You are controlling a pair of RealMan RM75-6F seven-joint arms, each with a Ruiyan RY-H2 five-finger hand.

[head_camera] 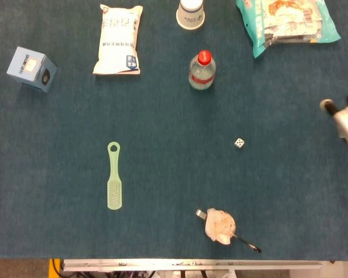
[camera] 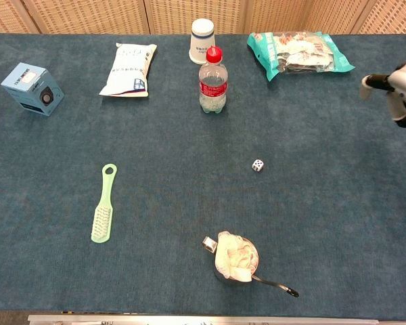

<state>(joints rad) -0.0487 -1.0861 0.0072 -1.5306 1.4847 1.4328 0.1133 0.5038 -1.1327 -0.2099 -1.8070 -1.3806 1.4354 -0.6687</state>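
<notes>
A small white die (head_camera: 239, 142) (camera: 258, 164) lies alone on the blue cloth, right of centre. My right hand (head_camera: 347, 119) (camera: 398, 89) is at the far right edge, well away from the die and mostly cut off by the frame. Its thumb and a fingertip show apart, with nothing between them. My left hand is in neither view.
A water bottle (head_camera: 202, 70), a paper cup (head_camera: 190, 13), a white pouch (head_camera: 118, 39) and a teal snack bag (head_camera: 287, 23) stand along the back. A blue box (head_camera: 31, 69) is far left. A green brush (head_camera: 113, 176) and a small metal pot stuffed with cloth (head_camera: 220, 226) lie nearer.
</notes>
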